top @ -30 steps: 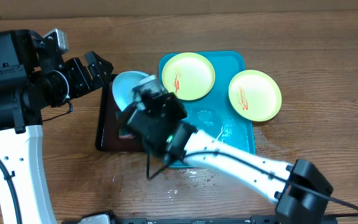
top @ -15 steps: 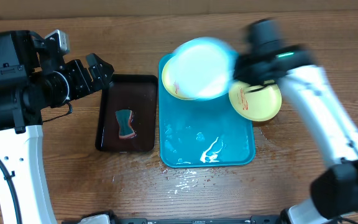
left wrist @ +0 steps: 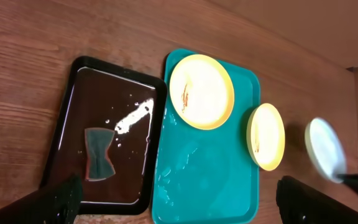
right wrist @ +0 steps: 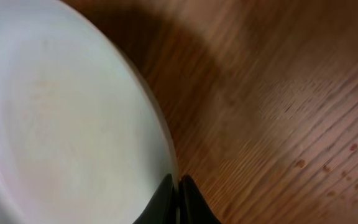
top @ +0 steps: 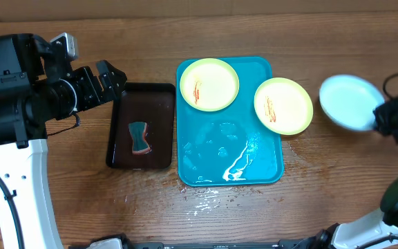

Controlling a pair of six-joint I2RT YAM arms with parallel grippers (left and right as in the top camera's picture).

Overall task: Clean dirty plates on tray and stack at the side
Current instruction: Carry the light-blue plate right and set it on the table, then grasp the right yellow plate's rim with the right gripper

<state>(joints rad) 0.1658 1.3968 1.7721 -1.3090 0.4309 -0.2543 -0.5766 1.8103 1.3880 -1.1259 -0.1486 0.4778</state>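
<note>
The right pincer (right wrist: 178,185) is clamped tight on the rim of a pale plate (top: 351,102), well right of the turquoise tray (top: 230,155), above the bench (top: 337,194). A sauce-smeared plate (top: 209,84) lies in the tray's far left corner. A second smeared plate (top: 283,105) overhangs its right rim. Left of the tray, the left pincer (top: 116,81) gapes wide, empty.

A brown wood-grain bench (top: 254,28) carries two trays side by side, close but apart: a bright turquoise rectangular plastic tray (top: 206,149) near the middle and a smaller dark brown-black rectangular tray (top: 157,111) to its left. Splashes of water (top: 206,197) lie on the wood along the turquoise tray's near edge. The right wrist view shows a few small reddish specks (right wrist: 301,163) on the grain.
</note>
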